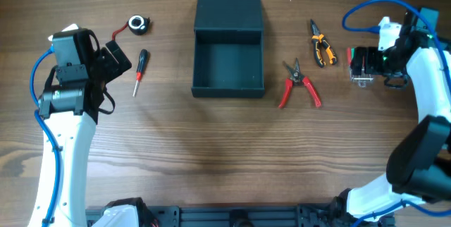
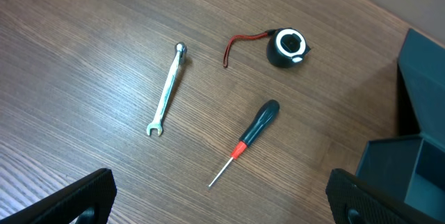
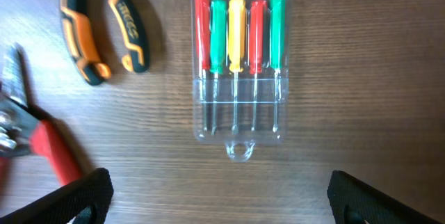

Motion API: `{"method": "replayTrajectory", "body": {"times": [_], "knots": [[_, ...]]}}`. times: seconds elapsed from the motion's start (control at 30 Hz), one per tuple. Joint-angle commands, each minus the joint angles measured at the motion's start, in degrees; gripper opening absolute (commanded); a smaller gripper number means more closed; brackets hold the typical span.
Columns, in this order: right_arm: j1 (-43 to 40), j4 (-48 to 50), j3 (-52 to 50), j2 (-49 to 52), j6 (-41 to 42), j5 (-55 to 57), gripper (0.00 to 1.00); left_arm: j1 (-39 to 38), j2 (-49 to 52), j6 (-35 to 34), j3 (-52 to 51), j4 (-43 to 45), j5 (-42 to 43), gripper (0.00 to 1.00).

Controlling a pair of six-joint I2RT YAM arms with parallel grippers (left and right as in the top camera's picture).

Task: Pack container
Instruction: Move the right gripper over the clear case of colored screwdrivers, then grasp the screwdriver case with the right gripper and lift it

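Observation:
The container (image 1: 194, 65), a dark teal-black open box, stands at the table's middle back with its flap lid (image 1: 229, 5) laid open behind it. Its corner shows in the left wrist view (image 2: 407, 161). My left gripper (image 2: 222, 203) is open and empty above a red-and-black screwdriver (image 2: 247, 140), a steel wrench (image 2: 167, 88) and a round black tool with a red strap (image 2: 286, 47). My right gripper (image 3: 222, 200) is open and empty above a clear case of coloured screwdrivers (image 3: 240, 71). In the overhead view the left gripper (image 1: 115, 58) is left of the container and the right gripper (image 1: 366, 65) is far right.
Orange-and-black pliers (image 1: 322, 46) and red-handled cutters (image 1: 299, 84) lie between the container and the screwdriver case (image 1: 361, 72). The single screwdriver (image 1: 140, 68) and the round tool (image 1: 139, 23) lie left of the container. My left arm hides the wrench in the overhead view.

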Motion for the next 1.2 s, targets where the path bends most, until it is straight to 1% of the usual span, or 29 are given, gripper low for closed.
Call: {"method": "replayTrajectory", "body": {"times": [0.0,0.07,0.17,0.23,0.27,0.4,0.8,1.0,1.17], "knots": [[0.07,2.12,0.74,3.45,-5.84,3.04,1.0,0.26,0.37,1.11,1.29,0.02,0.7,1.0],[0.07,4.57,0.85,5.44,-5.75,3.93,1.0,0.26,0.37,1.09,1.29,0.02,0.7,1.0],[0.07,4.5,3.74,8.72,-5.77,4.35,1.0,0.26,0.37,1.09,1.29,0.02,0.72,1.0],[0.07,2.97,8.35,11.8,-5.79,4.61,1.0,0.26,0.37,1.09,1.29,0.02,0.7,1.0],[0.07,0.9,12.61,14.45,-5.84,4.59,1.0,0.26,0.37,1.09,1.29,0.02,0.7,1.0],[0.09,-2.21,18.82,18.6,-5.6,4.28,1.0,0.26,0.37,1.09,1.29,0.02,0.7,1.0],[0.13,-5.7,18.8,20.41,-3.63,-0.28,1.0,0.26,0.37,1.09,1.29,0.02,0.7,1.0],[0.13,-4.9,18.71,21.09,0.09,-0.42,1.0,0.26,0.37,1.09,1.29,0.02,0.7,1.0],[0.35,-3.93,18.18,21.09,3.91,-0.24,0.95,0.26,0.37,1.09,1.29,0.02,0.72,1.0]]}}
